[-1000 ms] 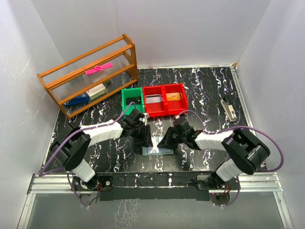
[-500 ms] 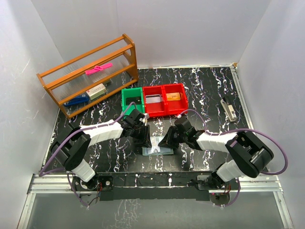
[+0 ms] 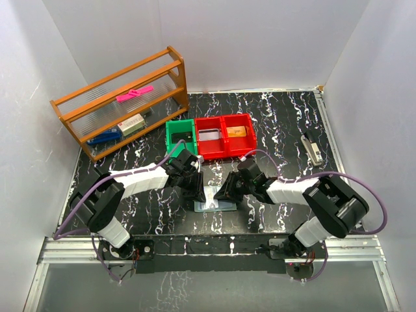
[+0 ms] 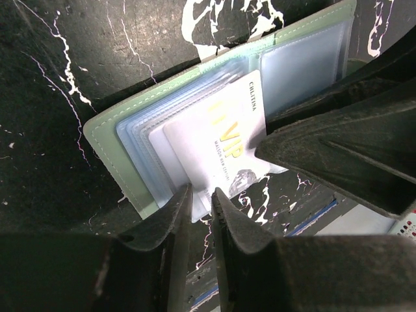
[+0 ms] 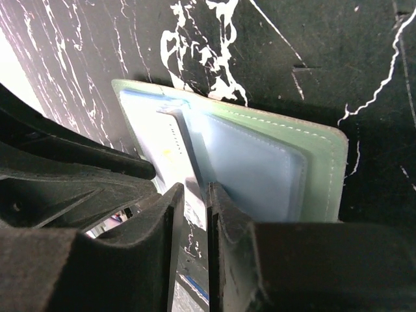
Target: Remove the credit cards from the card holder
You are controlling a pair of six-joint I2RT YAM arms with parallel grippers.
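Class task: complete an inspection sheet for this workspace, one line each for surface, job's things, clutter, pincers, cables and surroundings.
Surface: black table with white veining.
Job's things: card holder lies open near the front edge; a white card sticks partly out of its sleeves.
Clutter: wooden rack, green bin, two red bins, small grey object at right.
Pincers: left pincer and right pincer low at the card holder, jaws narrow; grip unclear.
Cables: purple cables loop beside both arms.
Surroundings: white walls on three sides.
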